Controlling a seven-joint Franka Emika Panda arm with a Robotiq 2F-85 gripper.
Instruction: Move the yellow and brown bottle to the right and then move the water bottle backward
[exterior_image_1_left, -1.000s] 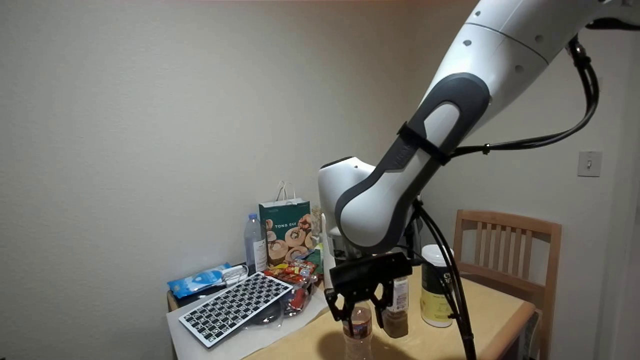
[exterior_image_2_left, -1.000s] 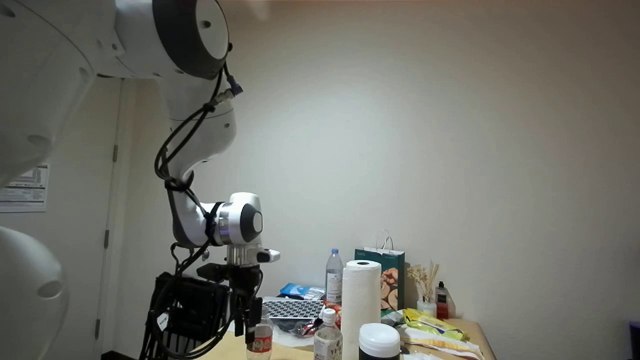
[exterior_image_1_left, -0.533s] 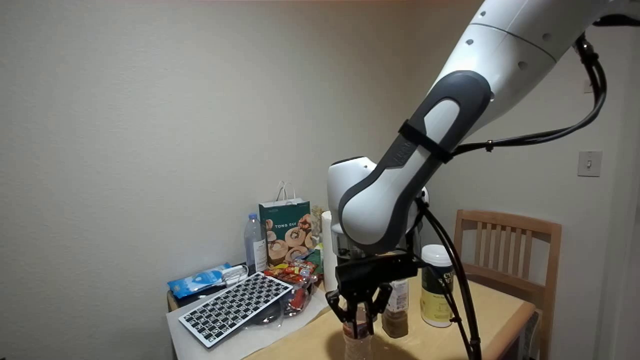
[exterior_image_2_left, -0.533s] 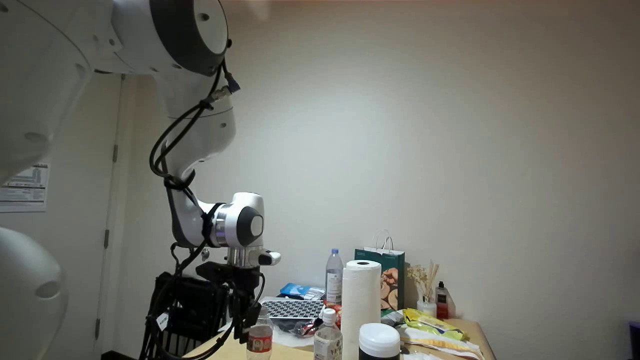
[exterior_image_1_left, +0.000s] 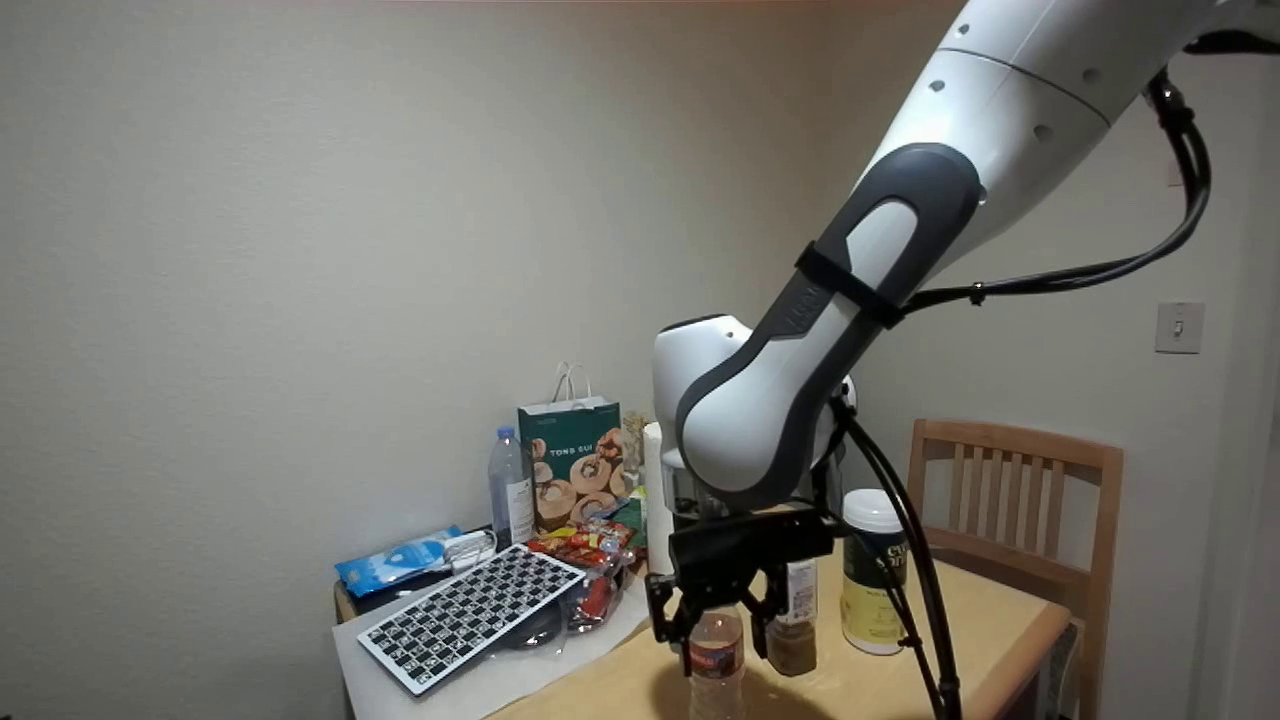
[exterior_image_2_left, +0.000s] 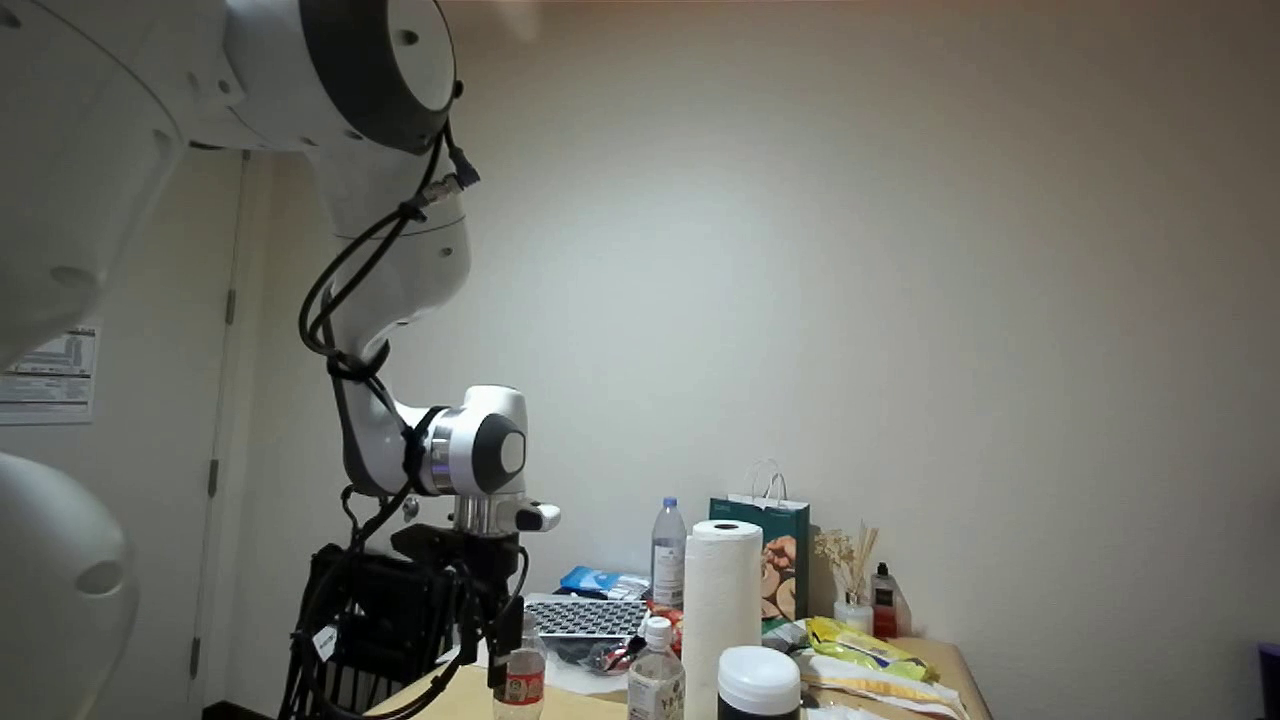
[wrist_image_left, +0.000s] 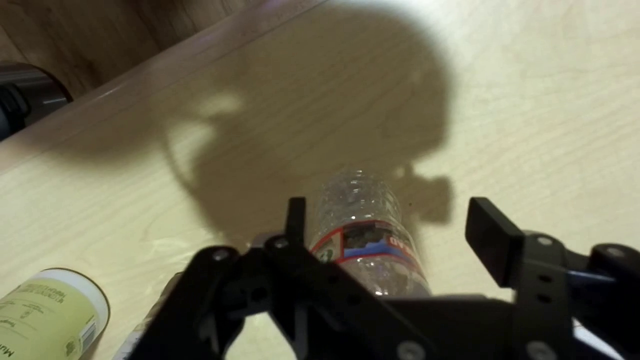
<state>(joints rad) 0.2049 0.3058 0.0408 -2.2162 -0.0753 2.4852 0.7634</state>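
Observation:
The water bottle (exterior_image_1_left: 717, 668) is clear with a reddish label and stands upright on the table. It shows at the gripper in an exterior view (exterior_image_2_left: 519, 690) and in the wrist view (wrist_image_left: 367, 240), where its top is hidden. My gripper (wrist_image_left: 392, 220) is open, pointing down, with the water bottle between its fingers, closer to the left finger; touching there I cannot tell. The gripper also shows in both exterior views (exterior_image_1_left: 725, 660) (exterior_image_2_left: 487, 655). The yellow and brown bottle (exterior_image_1_left: 872, 612), white-lidded and yellow with a dark band, stands apart; it shows in an exterior view (exterior_image_2_left: 758, 685) and wrist view (wrist_image_left: 55, 310).
A slim brown bottle (exterior_image_1_left: 792, 645) stands between the water bottle and the yellow one. A paper towel roll (exterior_image_2_left: 724, 610), a checkered board (exterior_image_1_left: 470, 615), snack bags (exterior_image_1_left: 590, 545), a green paper bag (exterior_image_1_left: 572, 465) and a tall bottle (exterior_image_1_left: 511, 490) stand behind. A chair (exterior_image_1_left: 1010, 510) stands beside the table.
Half a second ago the fingers were closer together around the water bottle; now they are spread wide. The arm shifted slightly since a second ago. The bottles look unmoved.

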